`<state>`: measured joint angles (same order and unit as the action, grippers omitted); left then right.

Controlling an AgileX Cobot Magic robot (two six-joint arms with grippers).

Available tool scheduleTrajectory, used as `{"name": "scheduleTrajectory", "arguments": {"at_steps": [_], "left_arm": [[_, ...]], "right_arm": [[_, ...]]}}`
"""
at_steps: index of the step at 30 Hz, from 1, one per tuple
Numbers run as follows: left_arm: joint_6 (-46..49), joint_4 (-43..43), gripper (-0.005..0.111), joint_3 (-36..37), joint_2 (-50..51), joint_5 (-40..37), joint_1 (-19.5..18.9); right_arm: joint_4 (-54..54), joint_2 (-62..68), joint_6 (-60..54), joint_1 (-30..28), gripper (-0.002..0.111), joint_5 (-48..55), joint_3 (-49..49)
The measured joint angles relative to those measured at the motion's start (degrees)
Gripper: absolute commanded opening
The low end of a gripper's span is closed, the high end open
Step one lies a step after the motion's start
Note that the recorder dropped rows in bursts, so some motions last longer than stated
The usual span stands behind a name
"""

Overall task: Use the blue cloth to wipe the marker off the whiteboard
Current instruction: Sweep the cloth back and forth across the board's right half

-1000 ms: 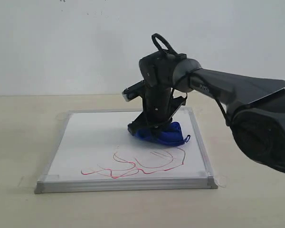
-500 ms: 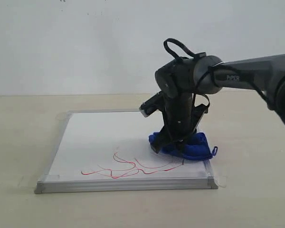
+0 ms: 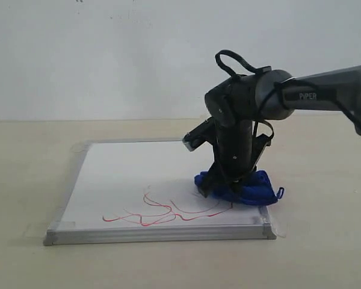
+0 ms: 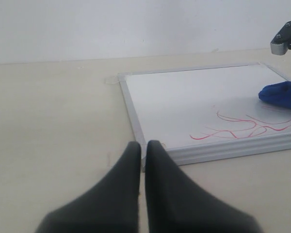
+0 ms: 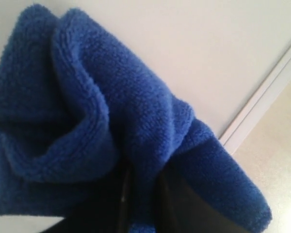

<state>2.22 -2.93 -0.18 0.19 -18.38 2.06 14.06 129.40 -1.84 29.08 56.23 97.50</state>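
Dragged the blue cloth (image 3: pixel 246 191) toward 3 o'clock with my right gripper (image 3: pixel 224 188). It now overhangs the whiteboard (image 3: pixel 126 171) frame near the 4 o'clock corner. The marker's right-hand loops are partly under the cloth, and the rest runs along the 6 o'clock edge. Left wrist view: my left gripper (image 4: pixel 143 145) is pressed together over the table (image 4: pixel 53 121), just off a board corner. The right wrist view shows my right gripper pinching a cloth fold. The cloth bunches under that gripper, spilling toward 4 o'clock.
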Motion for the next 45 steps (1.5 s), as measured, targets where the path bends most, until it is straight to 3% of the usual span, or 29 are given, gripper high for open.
{"name": "scheduleTrajectory", "arguments": {"at_steps": [13, 31, 39, 45], "left_arm": [[0.00, 0.00, 0.004, 0.00, 0.00, 0.00, 0.00], [0.00, 0.00, 0.004, 0.00, 0.00, 0.00, 0.00], [0.00, 0.00, 0.004, 0.00, 0.00, 0.00, 0.00], [0.00, 0.00, 0.004, 0.00, 0.00, 0.00, 0.00]], "right_arm": [[-1.20, 2.76, 1.19, -0.36, 0.000, -10.82, 7.20], [0.77, 2.76, 1.84, -0.36, 0.000, 8.32, 7.59], [-8.97, 2.76, -0.40, -0.14, 0.000, 6.43, 7.71], [-11.93, 3.39, -3.86, 5.15, 0.000, 1.56, 8.09]]}}
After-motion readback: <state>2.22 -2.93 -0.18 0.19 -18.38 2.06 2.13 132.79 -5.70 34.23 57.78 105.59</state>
